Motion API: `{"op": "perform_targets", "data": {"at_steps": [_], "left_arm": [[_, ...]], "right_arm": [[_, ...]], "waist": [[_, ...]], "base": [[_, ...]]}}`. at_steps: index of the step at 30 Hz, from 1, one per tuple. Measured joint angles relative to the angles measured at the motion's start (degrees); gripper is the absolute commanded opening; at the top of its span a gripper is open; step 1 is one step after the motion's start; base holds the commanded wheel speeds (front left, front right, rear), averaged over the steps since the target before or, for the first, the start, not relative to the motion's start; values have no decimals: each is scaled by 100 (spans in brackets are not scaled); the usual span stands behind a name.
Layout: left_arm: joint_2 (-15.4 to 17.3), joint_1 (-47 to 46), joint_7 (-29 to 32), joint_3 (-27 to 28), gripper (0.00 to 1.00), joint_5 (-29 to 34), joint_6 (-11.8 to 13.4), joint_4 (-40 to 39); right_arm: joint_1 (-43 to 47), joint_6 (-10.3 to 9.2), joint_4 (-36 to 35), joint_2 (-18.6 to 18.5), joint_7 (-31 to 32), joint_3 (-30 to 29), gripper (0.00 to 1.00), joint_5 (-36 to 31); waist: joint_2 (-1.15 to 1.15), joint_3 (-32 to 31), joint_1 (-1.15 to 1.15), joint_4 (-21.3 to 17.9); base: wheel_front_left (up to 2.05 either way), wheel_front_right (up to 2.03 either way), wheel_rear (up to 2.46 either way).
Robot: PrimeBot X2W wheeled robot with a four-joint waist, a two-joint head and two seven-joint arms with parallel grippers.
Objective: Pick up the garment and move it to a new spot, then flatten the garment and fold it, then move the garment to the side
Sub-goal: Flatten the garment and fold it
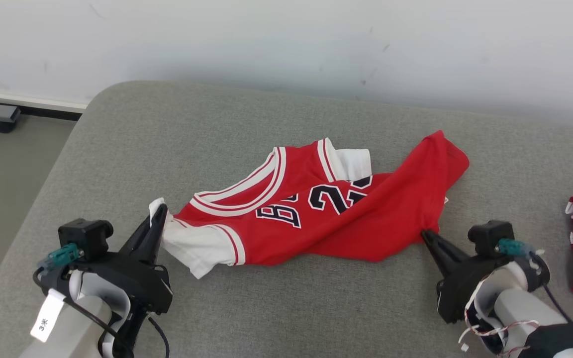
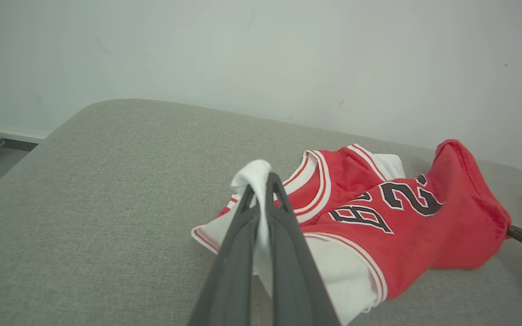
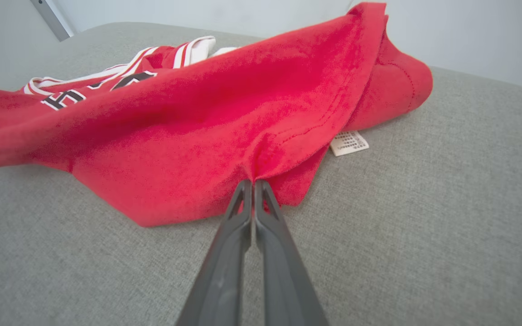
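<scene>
Grey woven fabric covers the worktop [image 1: 117, 149], set against a pale wall [image 1: 286, 40]. Crumpled across its middle lies the garment [image 1: 316, 219], a red jersey with white sleeves and black numerals, its lower half twisted over itself. The left gripper [image 1: 159, 211] is clamped on the white sleeve [image 1: 192, 246] at the jersey's left end. The right gripper [image 1: 425, 233] is pinched shut on the red hem [image 3: 306, 136] at the right. The cloth looks light, soft and limp, so it should sag between holds. Seamed edges and corners like these are probably the surest places to grip for lifting and spreading.
</scene>
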Motion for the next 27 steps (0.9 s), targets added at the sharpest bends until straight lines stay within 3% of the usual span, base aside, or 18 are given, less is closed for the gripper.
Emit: {"op": "perform_targets", "data": {"at_steps": [7, 15, 21, 27], "left_arm": [[-7, 122, 0, 45, 0, 0, 2, 12], [-1, 176, 0, 82, 0, 0, 0, 3], [3, 269, 0, 104, 0, 2, -1, -13], [-53, 254, 0, 69, 0, 58, -29, -57]], "right_arm": [[15, 1, -917, -272, 70, -46, 0, 566], [589, 1, -2127, -909, 476, -30, 0, 1183], [692, -4, -2162, -1050, 987, -30, 0, 1248], [517, -143, -1884, -949, 1373, 163, 0, 1131]], "waist": [[0, -74, 0, -131], [0, -169, 1, -249], [0, -181, 1, -314], [0, -108, 1, -305]], "base": [[0, 0, 0], [0, 0, 0], [0, 0, 0], [0, 0, 0]]}}
